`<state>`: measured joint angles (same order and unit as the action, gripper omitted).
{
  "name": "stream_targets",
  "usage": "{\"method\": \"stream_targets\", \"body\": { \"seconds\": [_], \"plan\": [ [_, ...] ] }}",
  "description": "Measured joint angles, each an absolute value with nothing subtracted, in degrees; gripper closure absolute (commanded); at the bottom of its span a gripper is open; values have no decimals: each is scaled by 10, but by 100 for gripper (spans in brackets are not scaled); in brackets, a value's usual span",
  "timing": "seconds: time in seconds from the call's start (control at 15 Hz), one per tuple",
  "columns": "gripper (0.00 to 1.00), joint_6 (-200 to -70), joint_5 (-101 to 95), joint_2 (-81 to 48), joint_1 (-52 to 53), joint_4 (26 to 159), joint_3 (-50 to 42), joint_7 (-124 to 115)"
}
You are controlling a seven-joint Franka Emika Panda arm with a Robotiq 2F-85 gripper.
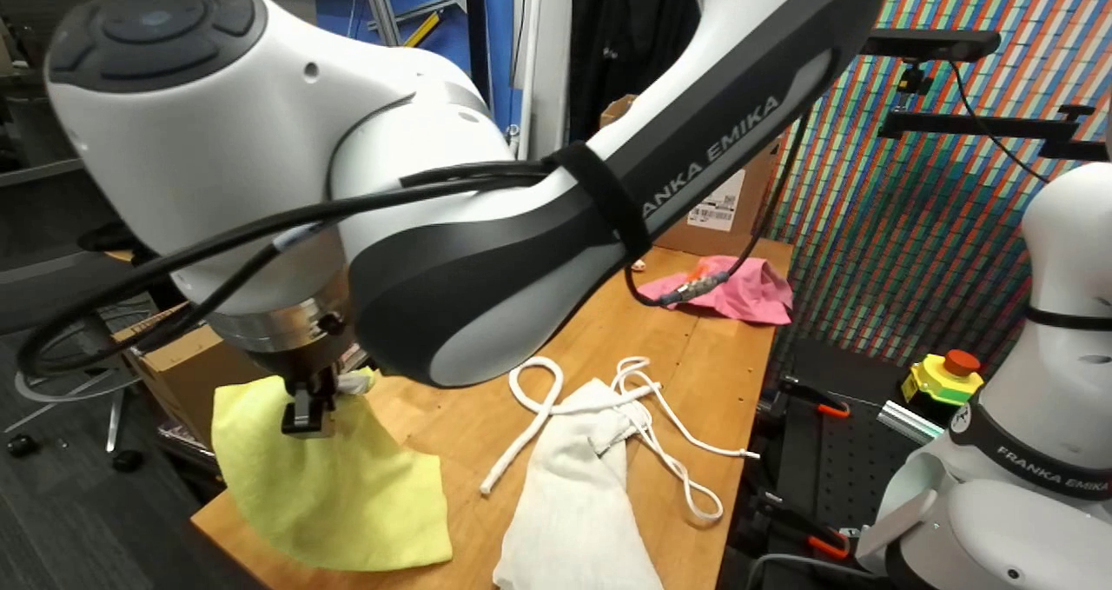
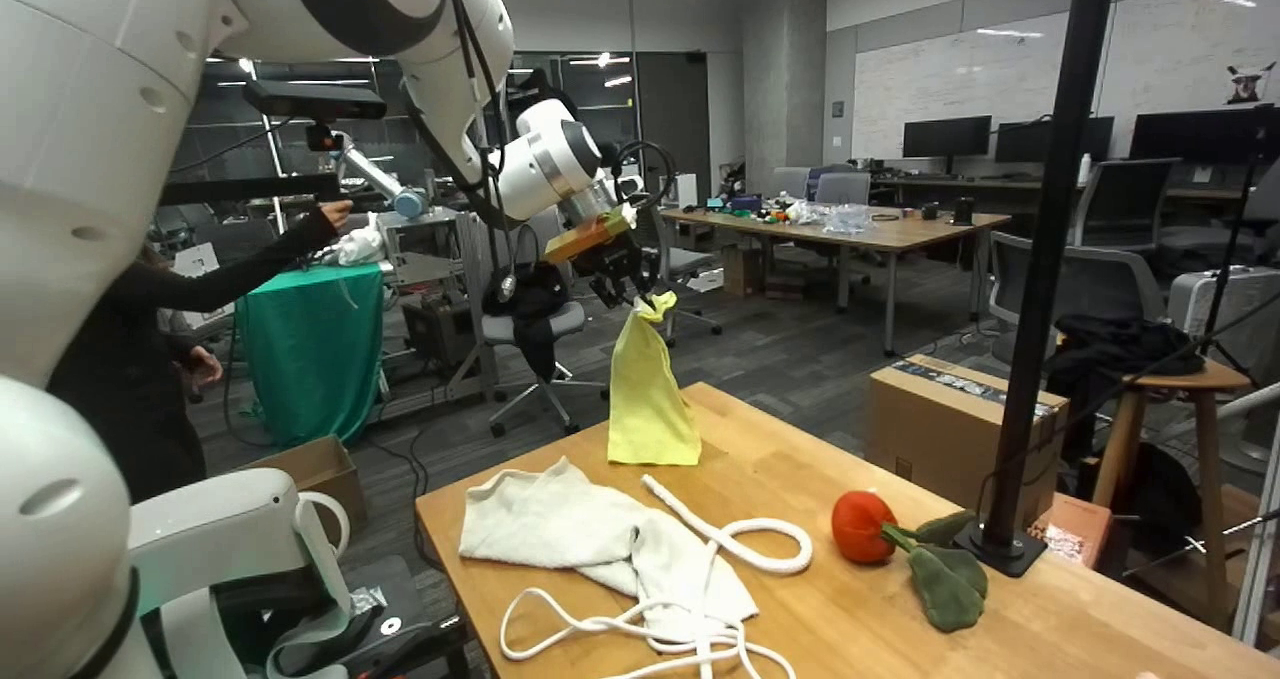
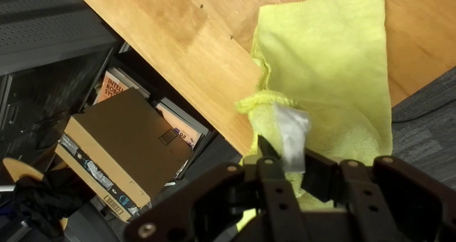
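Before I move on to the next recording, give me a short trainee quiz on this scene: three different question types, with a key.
1. Open: what does the gripper hold?
2. Multiple choice: how does the white rope lie? (a) dead straight, (b) in loose loops, (c) in one tight coil.
3. True or false: the emergency-stop button is red.

Key:
1. A yellow cloth, hanging from it.
2. b.
3. True.

on the table (image 2: 770, 439), a white cloth (image 2: 540, 514) is laid, and one end of it is crossed by a white rope (image 2: 680, 508). near the foot of a black pole (image 2: 1043, 259), a red round object (image 2: 863, 526) with green leaves (image 2: 948, 587) is placed. a pink cloth (image 1: 751, 290) is seen in front of a cardboard box (image 1: 760, 182). farther away, a green cloth (image 2: 315, 349) is seen hanging.
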<state>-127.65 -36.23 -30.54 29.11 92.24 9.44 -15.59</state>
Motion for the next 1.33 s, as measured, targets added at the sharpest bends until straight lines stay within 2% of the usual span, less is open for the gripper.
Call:
{"method": "stream_targets", "body": {
  "seconds": [0.53, 0.93, 1.07, 1.13, 1.33],
  "plan": [
    [92, -1251, -364, -422, 325, 743, 57, -160],
    [91, -1185, -362, -498, 329, 666, 22, -142],
    [64, -1145, -351, -513, 326, 651, 22, -119],
    [59, -1121, -345, -518, 325, 644, 22, -105],
    [34, -1059, -326, -524, 323, 625, 22, -57]
  ]
}}
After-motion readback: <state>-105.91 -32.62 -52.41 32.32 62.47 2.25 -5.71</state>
